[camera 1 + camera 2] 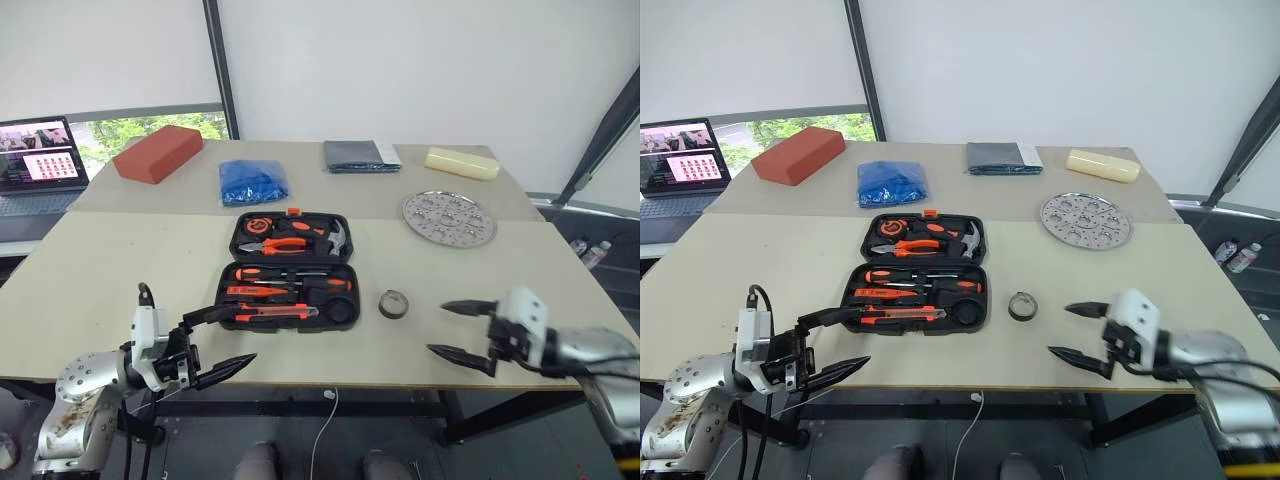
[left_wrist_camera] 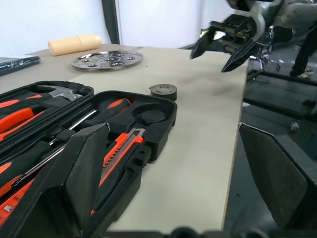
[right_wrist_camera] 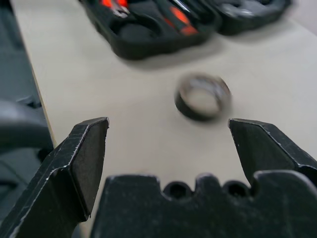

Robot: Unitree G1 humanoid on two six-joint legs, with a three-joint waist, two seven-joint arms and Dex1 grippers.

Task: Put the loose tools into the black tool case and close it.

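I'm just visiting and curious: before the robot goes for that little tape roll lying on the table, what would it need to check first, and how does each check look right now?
1. Right gripper open wide enough for the roll: ok, fingers spread apart.
2. Tape roll free to grab: ok, it lies alone on the table, just right of the black tool case.
3. Right gripper lined up with the roll: ok, the roll sits between its fingers in the right wrist view.
4. Case open to receive it: ok, lid lies flat.
5. Round recess in the case free: ok.
6. Left gripper out of the way: ok, open, at the case's near left corner.
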